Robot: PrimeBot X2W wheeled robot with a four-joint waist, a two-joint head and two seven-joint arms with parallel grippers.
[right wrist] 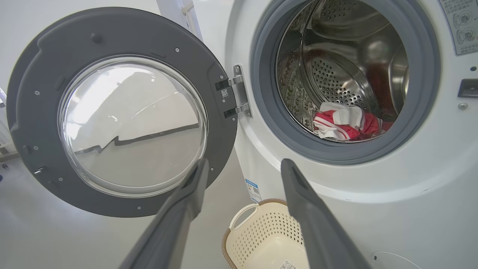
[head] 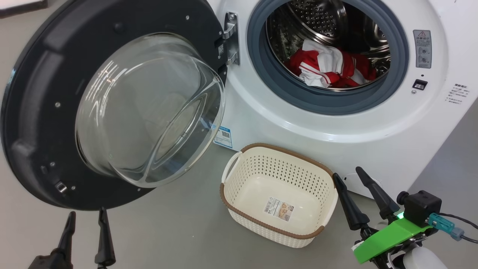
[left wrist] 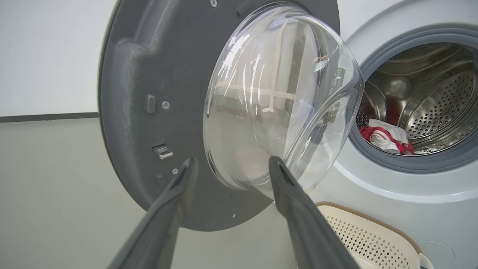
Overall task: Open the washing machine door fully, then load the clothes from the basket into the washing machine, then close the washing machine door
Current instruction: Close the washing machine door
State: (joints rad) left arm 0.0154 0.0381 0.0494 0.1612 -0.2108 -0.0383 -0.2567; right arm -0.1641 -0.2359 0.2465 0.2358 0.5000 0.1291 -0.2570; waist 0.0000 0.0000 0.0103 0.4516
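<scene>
The washing machine door (head: pixel 44 123) stands swung wide to the left, its glass bowl (head: pixel 149 112) bulging toward me. Red and white clothes (head: pixel 330 69) lie inside the steel drum of the washing machine (head: pixel 373 123); they also show in the wrist views as clothes (left wrist: pixel 386 138) and clothes (right wrist: pixel 345 125). The cream basket (head: pixel 278 194) sits on the floor before the machine with nothing in it but a sticker. My left gripper (head: pixel 86 218) is open below the door's lower edge. My right gripper (head: pixel 350 175) is open beside the basket's right end, holding nothing.
Grey floor (head: pixel 179 228) spreads around the basket and under the door. A door hinge (head: pixel 231 37) joins door and machine. A white wall with a dark baseboard (left wrist: pixel 48 116) stands behind the door. The door latch (left wrist: pixel 163 151) faces my left fingers (left wrist: pixel 179 190).
</scene>
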